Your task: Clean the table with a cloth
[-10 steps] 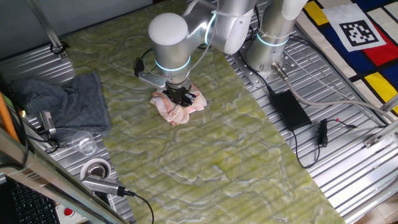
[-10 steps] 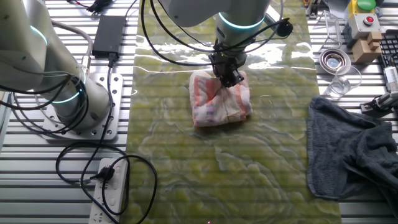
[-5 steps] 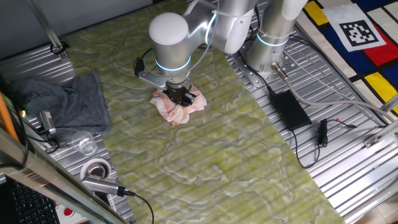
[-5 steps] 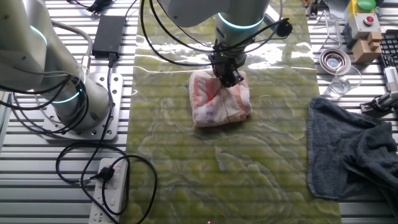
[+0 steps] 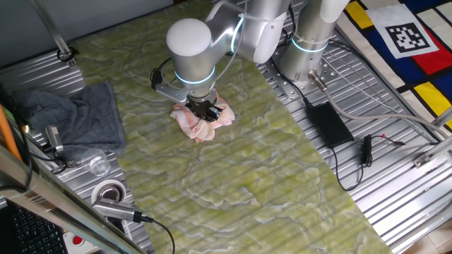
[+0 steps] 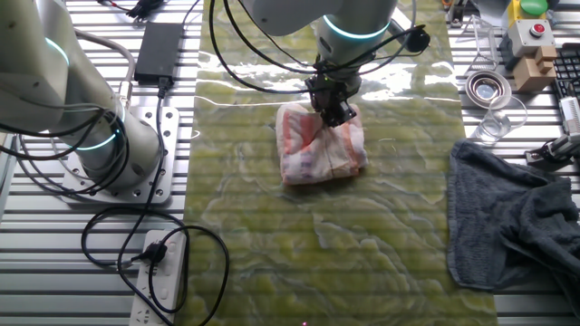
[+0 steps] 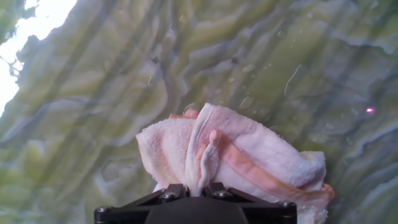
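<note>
The gripper (image 6: 333,112) is pinching a fold of the striped pink cloth (image 6: 322,143), bunched on the marbled table (image 6: 362,254)

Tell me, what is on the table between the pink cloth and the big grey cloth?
Nothing: in the other fixed view, only bare table lies between the cloth and the grey cloth.
</note>
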